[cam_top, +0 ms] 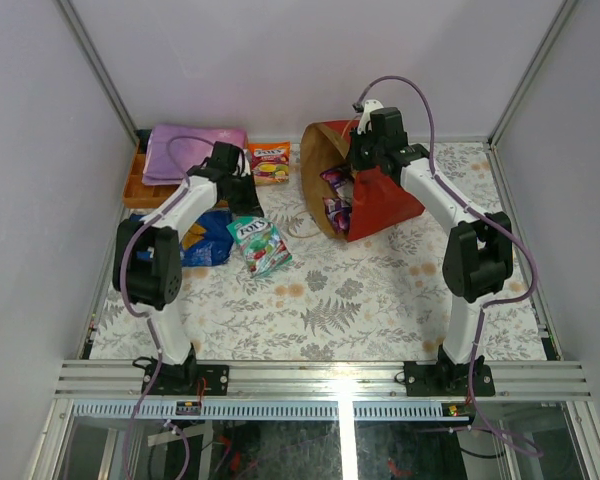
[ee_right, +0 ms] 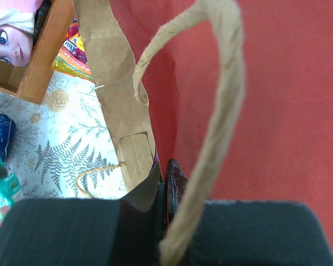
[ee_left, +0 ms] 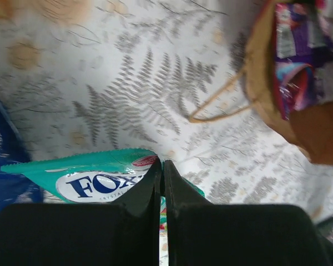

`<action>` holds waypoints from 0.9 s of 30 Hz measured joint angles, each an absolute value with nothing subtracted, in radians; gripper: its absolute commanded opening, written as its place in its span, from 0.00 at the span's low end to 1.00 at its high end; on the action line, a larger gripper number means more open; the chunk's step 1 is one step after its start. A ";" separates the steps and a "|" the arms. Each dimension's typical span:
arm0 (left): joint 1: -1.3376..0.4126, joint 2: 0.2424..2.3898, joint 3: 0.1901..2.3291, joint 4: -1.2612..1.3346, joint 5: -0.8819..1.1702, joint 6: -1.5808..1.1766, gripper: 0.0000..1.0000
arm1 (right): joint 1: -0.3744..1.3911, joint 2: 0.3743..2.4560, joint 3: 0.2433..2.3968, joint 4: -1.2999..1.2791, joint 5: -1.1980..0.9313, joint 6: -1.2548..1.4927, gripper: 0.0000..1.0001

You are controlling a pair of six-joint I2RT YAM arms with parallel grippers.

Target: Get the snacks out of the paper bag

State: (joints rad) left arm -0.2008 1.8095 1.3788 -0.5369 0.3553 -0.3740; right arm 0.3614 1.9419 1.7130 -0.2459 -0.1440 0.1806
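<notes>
The red paper bag [cam_top: 385, 200] lies on its side, its brown-lined mouth facing left with purple snacks [cam_top: 335, 205] showing inside. My right gripper [cam_top: 363, 150] is shut on the bag's upper wall [ee_right: 288, 83], one finger on the brown inside and one on the red outside, beside a string handle [ee_right: 222, 111]. A blue Doritos bag [cam_top: 205, 240] and an orange-yellow packet [cam_top: 270, 162] lie on the table. Shut on its top edge, my left gripper [ee_left: 162, 164] holds up a green Fox's packet [ee_left: 83, 177], left of the bag mouth [ee_left: 261, 72].
At the back left, a folded purple-pink cloth [cam_top: 190, 150] rests on an orange tray [cam_top: 138, 188]. The bag's lower string handle [ee_left: 222, 102] trails on the fern-patterned tablecloth [cam_top: 360, 300]. White walls close in the left, back and right sides.
</notes>
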 measured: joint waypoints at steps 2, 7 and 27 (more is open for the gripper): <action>-0.200 1.872 1.472 -0.616 0.285 -0.348 0.00 | 0.361 1.942 1.713 -0.241 -0.149 0.181 0.00; -0.200 2.045 1.724 -0.749 0.147 -0.305 0.00 | 0.361 1.942 1.713 -0.237 -0.161 0.181 0.00; -0.448 2.397 2.139 -0.960 -0.133 -0.230 0.00 | 0.361 1.945 1.713 -0.235 -0.187 0.181 0.00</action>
State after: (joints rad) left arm -0.4484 2.3970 2.1391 -0.9604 -0.1326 -0.2302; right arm 0.3607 1.9453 1.7130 -0.2352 -0.1871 0.1810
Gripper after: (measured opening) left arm 0.003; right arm 0.018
